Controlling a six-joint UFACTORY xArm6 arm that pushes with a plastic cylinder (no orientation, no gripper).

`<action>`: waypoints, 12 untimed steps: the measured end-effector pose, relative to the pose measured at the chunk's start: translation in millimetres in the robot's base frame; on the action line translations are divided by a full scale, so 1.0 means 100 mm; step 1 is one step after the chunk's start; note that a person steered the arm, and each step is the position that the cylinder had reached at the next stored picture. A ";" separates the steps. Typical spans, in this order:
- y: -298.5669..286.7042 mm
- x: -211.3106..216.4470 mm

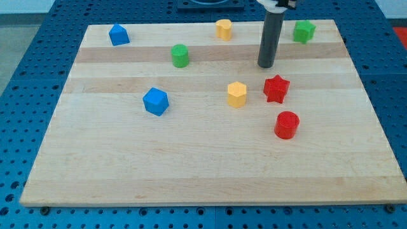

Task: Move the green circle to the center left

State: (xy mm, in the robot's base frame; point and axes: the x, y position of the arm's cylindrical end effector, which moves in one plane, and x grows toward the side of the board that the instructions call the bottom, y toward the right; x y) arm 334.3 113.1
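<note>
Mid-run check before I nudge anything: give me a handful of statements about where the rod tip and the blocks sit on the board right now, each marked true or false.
1. My tip touches the green circle. False: it stands well to the circle's right, with bare board between.
2. The red star lies just below and right of my tip. True.
3. The green circle already sits at the board's centre left. False: it is in the upper part, left of middle.
4. Two blue blocks are on the board, one near the top left corner and one lower down. True.
5. The red cylinder is above the red star. False: it lies below it.
</note>
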 end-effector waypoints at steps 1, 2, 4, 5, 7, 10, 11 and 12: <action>-0.09 -0.05; -0.56 -0.28; -0.84 -0.33; -1.25 -0.33; -1.47 -0.33; -1.97 -0.38; -1.97 -0.39; -2.00 -0.30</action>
State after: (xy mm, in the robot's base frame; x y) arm 304.5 -87.4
